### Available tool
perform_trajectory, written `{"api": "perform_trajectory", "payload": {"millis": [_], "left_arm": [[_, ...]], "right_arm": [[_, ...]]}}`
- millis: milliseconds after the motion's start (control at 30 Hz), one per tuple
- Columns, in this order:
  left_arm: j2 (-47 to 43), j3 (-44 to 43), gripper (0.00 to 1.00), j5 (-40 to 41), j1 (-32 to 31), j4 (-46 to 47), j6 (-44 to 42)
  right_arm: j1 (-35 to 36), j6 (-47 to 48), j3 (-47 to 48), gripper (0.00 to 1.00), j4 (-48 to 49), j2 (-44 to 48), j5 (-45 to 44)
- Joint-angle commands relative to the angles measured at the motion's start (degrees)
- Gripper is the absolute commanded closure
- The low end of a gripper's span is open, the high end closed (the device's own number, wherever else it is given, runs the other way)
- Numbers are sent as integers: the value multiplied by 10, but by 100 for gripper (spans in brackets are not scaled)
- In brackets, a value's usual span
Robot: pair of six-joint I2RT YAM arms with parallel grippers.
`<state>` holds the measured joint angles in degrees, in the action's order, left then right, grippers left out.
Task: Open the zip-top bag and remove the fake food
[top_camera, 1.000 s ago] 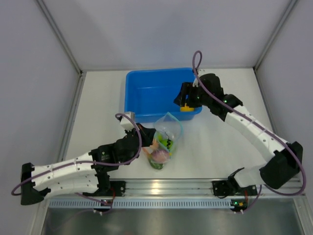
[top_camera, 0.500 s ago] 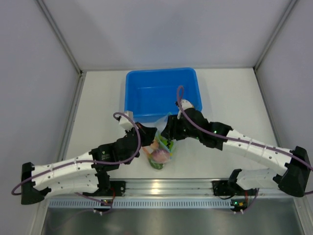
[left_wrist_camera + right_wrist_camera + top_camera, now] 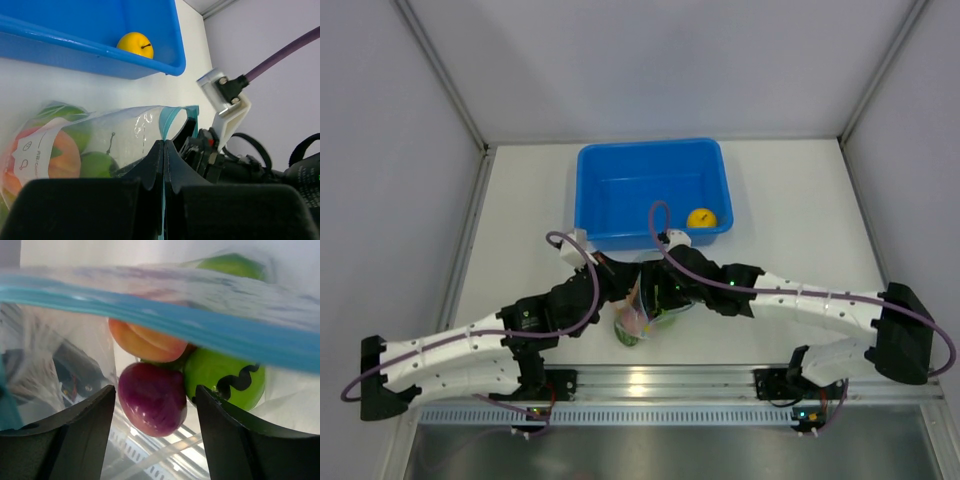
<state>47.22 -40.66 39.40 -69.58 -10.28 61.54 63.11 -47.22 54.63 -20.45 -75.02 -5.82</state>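
clear zip-top bag with teal zipper lies open, holding purple, peach and green fake food.

Yellow fruit, blue tub

Blue plastic tub on white table, aluminium rail along near edge

You're working on a white table, plain and matte, with an aluminium rail running along its near edge. Two things sit directly on it. A blue tub stands at the far middle, its long side square to the rail. In front of the tub's near wall, with a strip of bare tabletop between them, the zip-top bag rests about midway across, filled end toward the rail, teal zipper edge raised off the surface.
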Motion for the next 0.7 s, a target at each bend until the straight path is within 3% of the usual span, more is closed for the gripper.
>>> {"api": "perform_trajectory", "payload": {"millis": [0, 167, 467, 667], "left_arm": [[-21, 15, 100, 9, -2, 31, 24], [-40, 42, 100, 34, -2, 30, 46], [-42, 67, 100, 47, -1, 29, 46], [-52, 82, 100, 53, -2, 28, 49]], "right_arm": [[30, -23, -22, 33, 51, -14, 6], [57, -41, -37, 28, 84, -39, 14], [83, -32, -28, 2, 120, -75, 45], [97, -33, -20, 6, 100, -108, -14]]}}
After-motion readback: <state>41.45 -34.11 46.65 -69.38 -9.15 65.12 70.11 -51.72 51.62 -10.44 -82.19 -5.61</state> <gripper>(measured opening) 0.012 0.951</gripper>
